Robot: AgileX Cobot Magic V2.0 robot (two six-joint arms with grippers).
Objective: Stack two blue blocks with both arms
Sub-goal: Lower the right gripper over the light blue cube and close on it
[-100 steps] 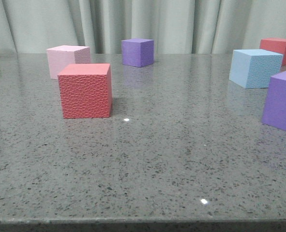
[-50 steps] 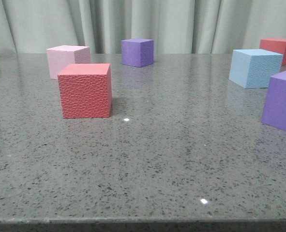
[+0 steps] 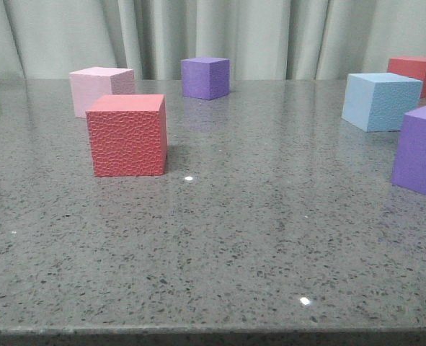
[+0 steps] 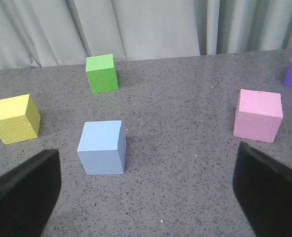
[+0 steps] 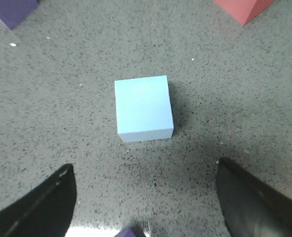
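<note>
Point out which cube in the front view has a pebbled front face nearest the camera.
The red cube at centre-left. Its embossed face looks at the camera, ahead of the pink cube; the blue block sits farther back.

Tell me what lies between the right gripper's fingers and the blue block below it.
Only bare speckled table: in the right wrist view, nothing sits between the open right gripper and the blue block.

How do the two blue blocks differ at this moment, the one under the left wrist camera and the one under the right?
The left arm's blue block is seen at a slant, top and two sides showing; the right arm's blue block is seen almost from straight above. The first has green and yellow cubes behind it; the second has purple and red cubes nearby. Both rest on the table, ungripped, between open fingers.
</note>
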